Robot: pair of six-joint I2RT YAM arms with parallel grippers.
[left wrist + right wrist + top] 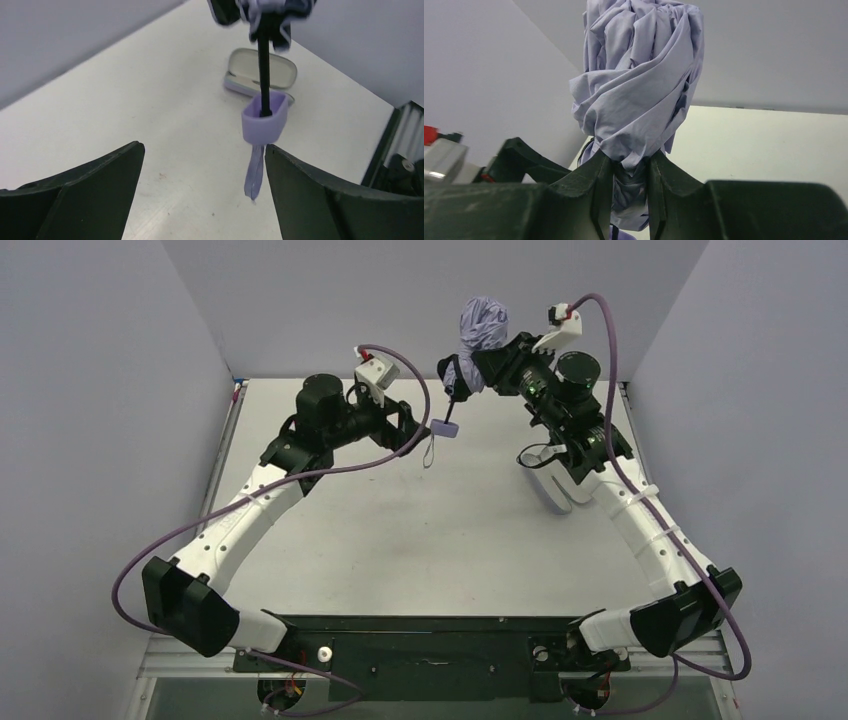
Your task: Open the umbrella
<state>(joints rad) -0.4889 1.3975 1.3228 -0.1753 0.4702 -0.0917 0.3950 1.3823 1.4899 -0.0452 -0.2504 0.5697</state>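
In the left wrist view the left claw (pixel 202 150) stands wide open and holds nothing. The handle (pixel 265 117) of the umbrella (pixel 483 325) hangs just ahead of its fingertips, closer to one finger than the other, with the wrist loop (pixel 254 172) dangling below it. From the handle the thin black shaft (pixel 265 60) runs up and away to the bundled lavender canopy (pixel 639 85). The right claw (pixel 630 167) is clamped on the canopy's lower folds and holds the whole umbrella in the air above the worktop (pixel 125 90). An open hard case (pixel 260 70) lies on the worktop beyond the handle.

The step in hand looks like taking the handle so the shaft can be drawn out. To do it well, the left claw should first centre on the handle, then close squarely on its flat sides, catching neither the loop nor the thin shaft. The pull should run straight along the shaft, away from the right claw, so nothing bends. The right claw's grip on gathered fabric may pin the ribs, so it probably has to shift before the canopy can spread.
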